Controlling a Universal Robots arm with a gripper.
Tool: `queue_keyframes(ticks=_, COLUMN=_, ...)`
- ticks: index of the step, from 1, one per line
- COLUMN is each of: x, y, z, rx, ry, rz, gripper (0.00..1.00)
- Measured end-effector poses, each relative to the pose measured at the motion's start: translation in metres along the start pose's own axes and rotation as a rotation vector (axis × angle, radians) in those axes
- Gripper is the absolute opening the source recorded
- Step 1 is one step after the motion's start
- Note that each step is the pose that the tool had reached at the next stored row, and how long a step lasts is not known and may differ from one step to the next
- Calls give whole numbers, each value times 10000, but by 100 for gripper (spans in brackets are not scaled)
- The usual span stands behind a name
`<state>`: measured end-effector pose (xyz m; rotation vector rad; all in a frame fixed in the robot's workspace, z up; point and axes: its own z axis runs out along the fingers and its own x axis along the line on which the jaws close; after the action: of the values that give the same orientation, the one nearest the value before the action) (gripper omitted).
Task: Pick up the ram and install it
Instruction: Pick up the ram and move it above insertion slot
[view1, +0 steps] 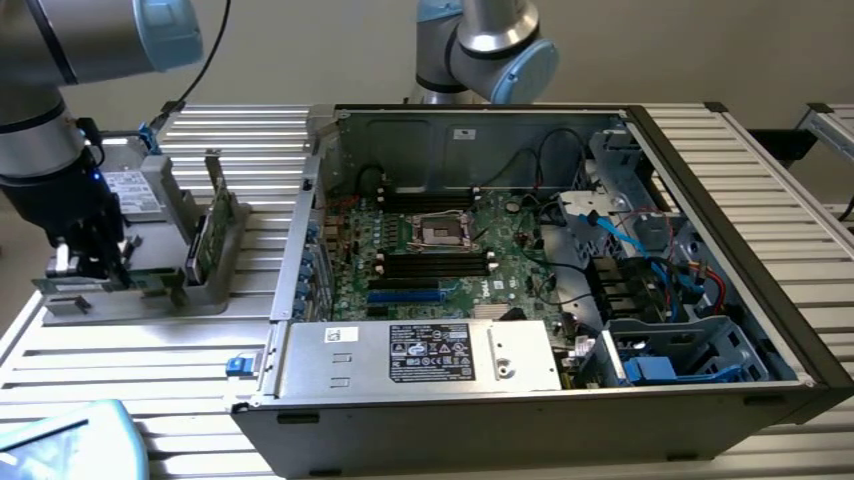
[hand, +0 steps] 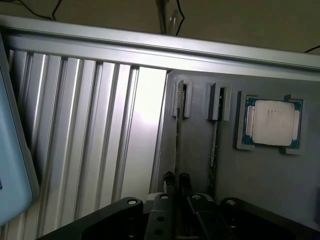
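Pickup stage judged in hand: pincer is seen narrow, fingertips set either side of the ram, which looks gripped on its upper edge. The ram is stood on edge in the grey holder tray and runs straight out from between the fingertips to the slotted guide at its far end; it is not yet lifted clear, as far as can be judged. A second stick is parked just beside the pincer, parallel to the ram, on the same side as the processor, which is seated farther out that way. Ribbed tabletop is seen on the pincer's opposite side. The open computer case is well apart from the pincer, toward the exterior view's right, with the black motherboard slots inside it. How far along the stick the grip sits is hidden under the pincer body, so tilt under load should be watched for. For a clean pick: pads to be kept square on the board faces, the stick to be drawn straight along the guide with no twist so nothing is jammed or bent, and the neighbouring stick not to be brushed. Clamp firmness can't be confirmed from contact alone, so slip should be checked
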<state>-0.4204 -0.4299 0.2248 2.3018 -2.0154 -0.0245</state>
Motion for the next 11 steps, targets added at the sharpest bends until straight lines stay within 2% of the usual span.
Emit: queue_keyframes(ticks=11, x=4, y=11, z=-167, rx=-2, ry=-8, rz=101, gripper=15)
